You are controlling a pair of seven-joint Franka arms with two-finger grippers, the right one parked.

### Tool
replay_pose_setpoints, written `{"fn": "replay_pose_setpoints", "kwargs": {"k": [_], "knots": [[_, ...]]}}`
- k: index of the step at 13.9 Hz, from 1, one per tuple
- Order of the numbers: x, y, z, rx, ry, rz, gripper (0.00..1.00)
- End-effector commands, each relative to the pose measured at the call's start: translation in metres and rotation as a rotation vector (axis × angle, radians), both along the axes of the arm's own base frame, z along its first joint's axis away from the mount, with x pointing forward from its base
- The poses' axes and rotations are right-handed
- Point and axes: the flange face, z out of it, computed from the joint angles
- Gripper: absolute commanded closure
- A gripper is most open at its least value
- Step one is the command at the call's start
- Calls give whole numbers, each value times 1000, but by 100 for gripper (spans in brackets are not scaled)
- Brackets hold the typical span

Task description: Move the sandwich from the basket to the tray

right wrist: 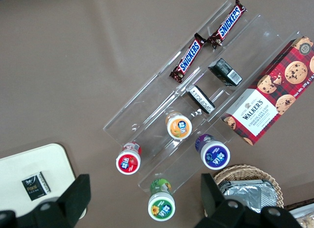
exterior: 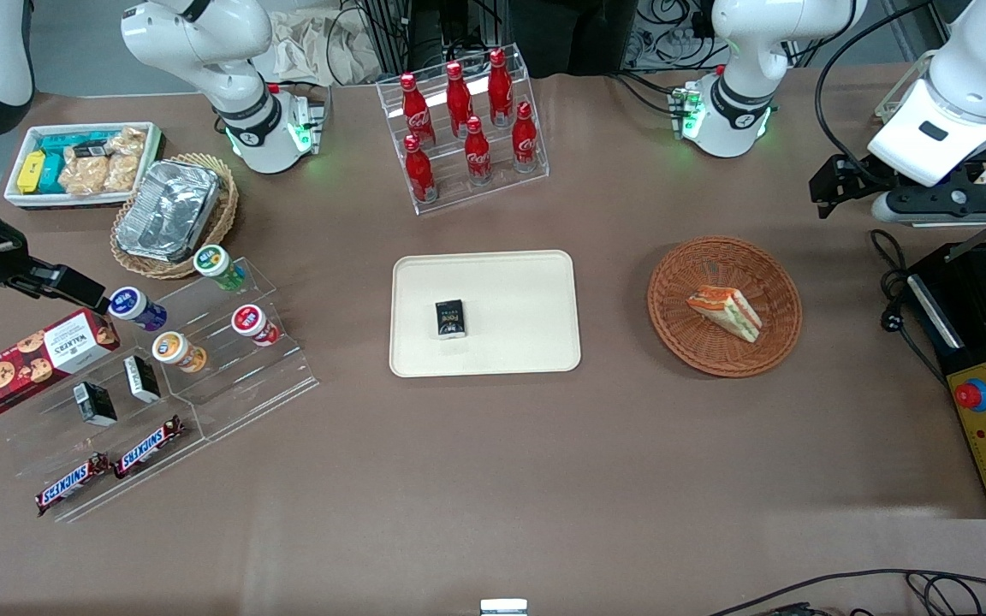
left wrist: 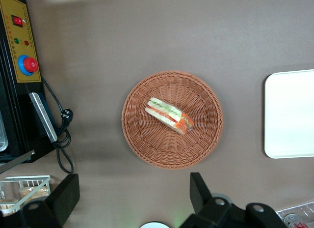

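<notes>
In the reddish-brown basket (exterior: 724, 306), toward the working arm's end of the tabletop (exterior: 493, 462), the sandwich (exterior: 724, 312) lies on its side, a white-bread wedge with its orange-red and green layers showing along the cut face. From my wrist camera I look straight down on it (left wrist: 169, 115) near the middle of the basket (left wrist: 171, 119), with my claw (left wrist: 132, 191) hanging high above the basket's rim, its fingers (left wrist: 200, 188) spread wide and holding nothing.

I judge the sandwich light and soft: the bread will dent under a hard squeeze, and the layers may slide apart if I pinch across the filling edge. I would take it across the two flat bread faces, close to the thick middle of the wedge and not at the thin tip, closing gently. The wicker weave gives little room to get fingertips under it, so I expect to come down astride it.

The cream tray (exterior: 484, 312) sits beside the basket, toward the parked arm's end, with a small dark packet (exterior: 450, 319) on it and bare surface around that.
</notes>
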Motion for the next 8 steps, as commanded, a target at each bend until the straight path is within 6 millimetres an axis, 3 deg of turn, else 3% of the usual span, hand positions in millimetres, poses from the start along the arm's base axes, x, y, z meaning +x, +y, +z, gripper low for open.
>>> {"fn": "replay_pose_setpoints", "kwargs": {"k": [1, 8], "knots": [[-7, 1, 2, 24, 2, -6, 0], [-5, 1, -1, 27, 3, 22, 0]]}}
